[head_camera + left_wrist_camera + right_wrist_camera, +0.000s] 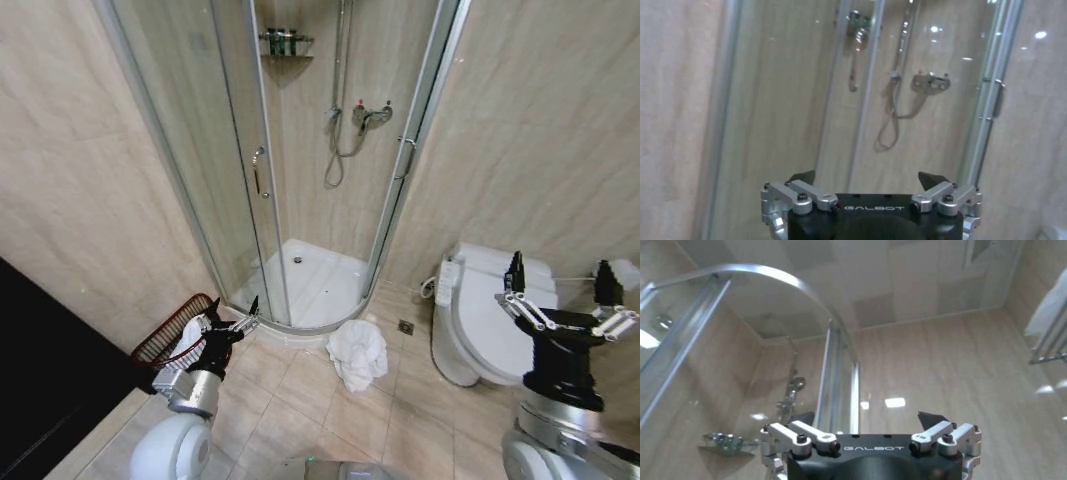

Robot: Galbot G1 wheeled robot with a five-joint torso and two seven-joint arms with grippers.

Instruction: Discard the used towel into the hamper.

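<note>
The used towel (357, 353), white and crumpled, lies on the tiled floor just in front of the shower's curved threshold. The hamper (163, 342), a dark reddish-brown openwork basket, stands by the left wall; a white patch shows at its rim. My left gripper (235, 318) is open and empty, raised well above the floor and left of the towel. In the left wrist view that gripper (867, 178) faces the shower glass. My right gripper (559, 272) is open and empty, raised above the toilet, well right of the towel. In its own wrist view it (867, 418) points up at wall and ceiling.
The glass shower enclosure (300, 190) fills the corner ahead, its white tray (320, 285) behind the towel. A white toilet (490, 325) stands at the right, with a floor drain (405, 327) beside it. A dark cabinet (40, 390) borders the left. Tiled floor lies between hamper and towel.
</note>
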